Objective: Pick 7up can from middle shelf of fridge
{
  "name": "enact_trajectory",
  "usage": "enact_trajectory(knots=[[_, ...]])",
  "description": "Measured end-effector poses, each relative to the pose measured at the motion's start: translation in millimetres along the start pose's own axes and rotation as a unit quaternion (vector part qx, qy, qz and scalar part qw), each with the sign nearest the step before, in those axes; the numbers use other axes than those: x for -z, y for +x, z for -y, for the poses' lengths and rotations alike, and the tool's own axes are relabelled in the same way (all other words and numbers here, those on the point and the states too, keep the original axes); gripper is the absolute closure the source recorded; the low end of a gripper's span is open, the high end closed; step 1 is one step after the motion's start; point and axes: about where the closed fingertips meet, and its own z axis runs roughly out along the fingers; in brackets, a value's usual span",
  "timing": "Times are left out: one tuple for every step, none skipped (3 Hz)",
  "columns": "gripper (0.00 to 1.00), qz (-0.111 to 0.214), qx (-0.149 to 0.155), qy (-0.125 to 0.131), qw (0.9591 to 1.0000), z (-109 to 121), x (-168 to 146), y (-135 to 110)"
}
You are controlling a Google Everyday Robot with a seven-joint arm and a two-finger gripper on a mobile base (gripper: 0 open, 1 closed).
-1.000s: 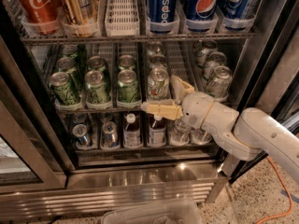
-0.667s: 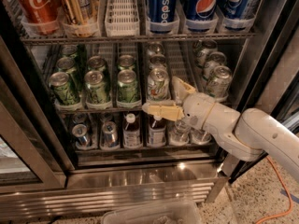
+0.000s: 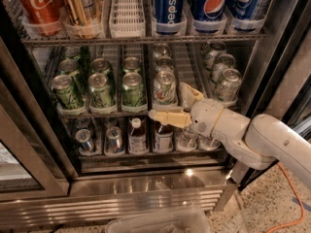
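- The fridge (image 3: 146,191) stands open to the camera, with a steel base below and a dark interior crossed by wire racks.
- The middle shelf (image 3: 97,113) carries short cans in white slotted lanes.
- Dark green cans (image 3: 99,89) fill the three left-hand lanes, several deep.
- The 7up can (image 3: 164,85) is upright at the front of the fourth lane from the left. It is pale silver with green print, and similar pale cans are lined up behind it.
- More pale cans (image 3: 227,84) stand in the far right lane.
- The gripper (image 3: 168,101) is at the front edge of the middle shelf, right at the 7up can.
- The jaws are spread wide. One cream finger (image 3: 170,117) lies level across the shelf edge just below the can's base, and the other finger (image 3: 191,94) rises just to the can's right.
- Whether either finger touches the can cannot be told.
- The white arm (image 3: 272,142) reaches in from the lower right.
- On the rack above are a red Coke can (image 3: 36,6), a gold can (image 3: 80,6), a white lane tray (image 3: 126,8) and blue Pepsi cans (image 3: 167,6).
- The rack below holds small bottles (image 3: 137,136) and small cans (image 3: 83,140).
- A clear plastic tub (image 3: 160,222) sits in front of the fridge base.
- An orange cable (image 3: 287,203) lies on the speckled floor.
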Motion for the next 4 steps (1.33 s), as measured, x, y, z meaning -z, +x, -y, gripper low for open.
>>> enact_trajectory(knots=[[0.12,-0.005,0.012,0.002,0.9999,0.0,-3.7,-1.8],[0.13,-0.007,0.019,0.004,0.9998,0.7,-5.8,-3.4],[0.14,-0.008,0.022,0.007,0.9997,2.8,-6.3,-3.5],[0.27,-0.006,0.021,0.014,0.9997,6.6,-4.8,-3.2]])
